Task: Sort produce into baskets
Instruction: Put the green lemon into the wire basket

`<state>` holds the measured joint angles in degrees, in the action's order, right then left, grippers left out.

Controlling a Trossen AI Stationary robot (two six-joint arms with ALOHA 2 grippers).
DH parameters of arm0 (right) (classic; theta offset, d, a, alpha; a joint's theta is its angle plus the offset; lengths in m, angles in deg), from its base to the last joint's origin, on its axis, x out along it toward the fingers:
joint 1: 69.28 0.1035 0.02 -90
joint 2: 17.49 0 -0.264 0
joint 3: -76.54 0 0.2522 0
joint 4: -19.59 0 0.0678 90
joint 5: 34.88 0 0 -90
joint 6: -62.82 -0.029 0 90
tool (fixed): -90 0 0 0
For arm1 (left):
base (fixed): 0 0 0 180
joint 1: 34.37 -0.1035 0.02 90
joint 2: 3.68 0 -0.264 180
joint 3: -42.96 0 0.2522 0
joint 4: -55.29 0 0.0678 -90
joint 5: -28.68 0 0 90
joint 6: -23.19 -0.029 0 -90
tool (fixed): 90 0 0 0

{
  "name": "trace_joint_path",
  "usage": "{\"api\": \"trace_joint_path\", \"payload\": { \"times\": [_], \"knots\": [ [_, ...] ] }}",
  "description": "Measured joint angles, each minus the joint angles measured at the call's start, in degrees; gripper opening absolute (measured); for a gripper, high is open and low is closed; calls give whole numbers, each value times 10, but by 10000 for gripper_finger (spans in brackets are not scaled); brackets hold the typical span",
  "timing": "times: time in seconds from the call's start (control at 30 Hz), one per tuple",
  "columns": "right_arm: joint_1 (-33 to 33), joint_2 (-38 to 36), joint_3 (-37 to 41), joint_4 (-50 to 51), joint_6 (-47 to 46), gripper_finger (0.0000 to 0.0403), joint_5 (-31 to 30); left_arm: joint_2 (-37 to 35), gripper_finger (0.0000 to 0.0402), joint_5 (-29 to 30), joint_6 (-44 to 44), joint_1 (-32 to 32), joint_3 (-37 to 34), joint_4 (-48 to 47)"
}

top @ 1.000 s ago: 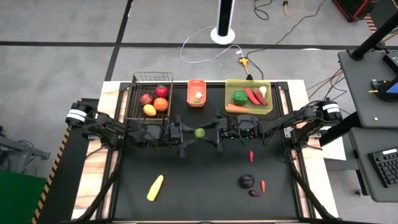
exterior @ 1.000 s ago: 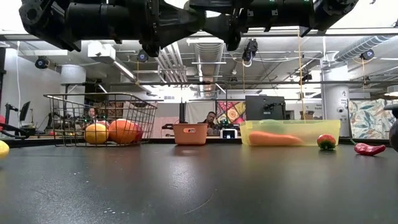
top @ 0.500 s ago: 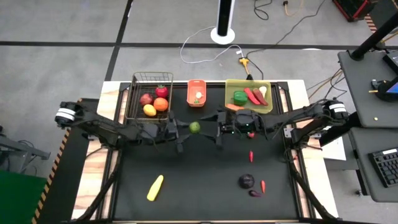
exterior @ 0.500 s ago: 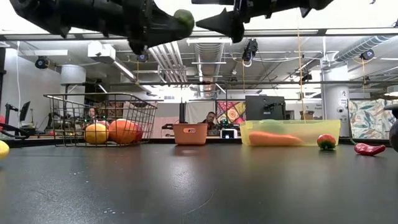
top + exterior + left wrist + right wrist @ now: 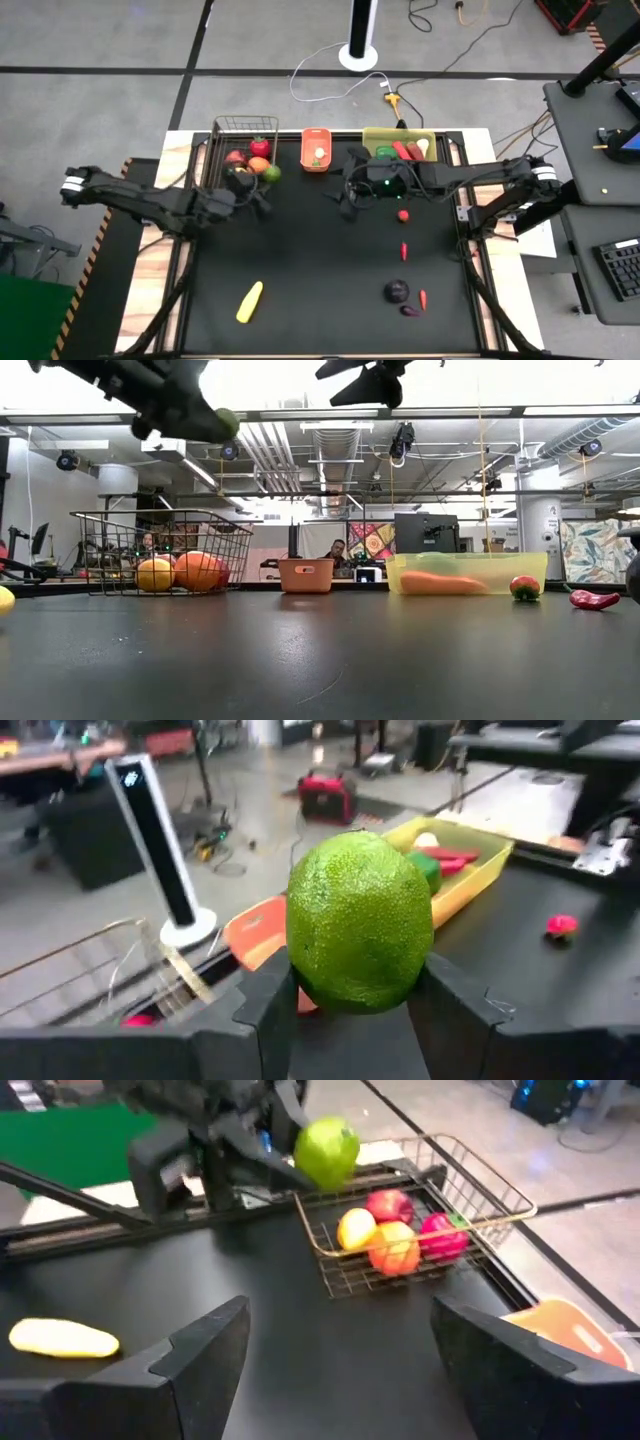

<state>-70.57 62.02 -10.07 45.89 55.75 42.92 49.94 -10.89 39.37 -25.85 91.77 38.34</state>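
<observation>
Holding: left gripper (image 5: 350,1010) pinches lime (image 5: 358,923) at its middle, above wire basket (image 5: 222,128) corner.
Handling: probably light, rigid, round; may roll.
Right gripper (image 5: 335,1355): spread wide, empty, near yellow bin (image 5: 370,133).

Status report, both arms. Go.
Left claw shut on lime, raised beside wire basket. Right claw open, empty, near yellow bin. Nothing blocking.
</observation>
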Motion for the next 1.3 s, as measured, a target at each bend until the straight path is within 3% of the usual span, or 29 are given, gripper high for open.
{"api": "trace_joint_path", "payload": {
  "times": [0.23,0.47,0.6,0.9,1.13,1.3],
  "knots": [
    [-7,-1,-11,21,2,297,0,-9,148,-21,159,-49,125,-371],
    [-6,5,-11,23,0,303,1,38,148,-106,182,-136,218,-574],
    [-6,7,-11,33,-6,303,1,63,148,-169,121,-199,242,-611],
    [-6,6,-10,51,-15,306,1,114,148,-383,-62,-342,238,-616],
    [-6,6,-10,63,-23,302,1,168,148,-398,-101,-406,238,-675],
    [-6,6,-10,72,-24,306,1,201,149,-382,-102,-413,227,-686]
  ]
}}
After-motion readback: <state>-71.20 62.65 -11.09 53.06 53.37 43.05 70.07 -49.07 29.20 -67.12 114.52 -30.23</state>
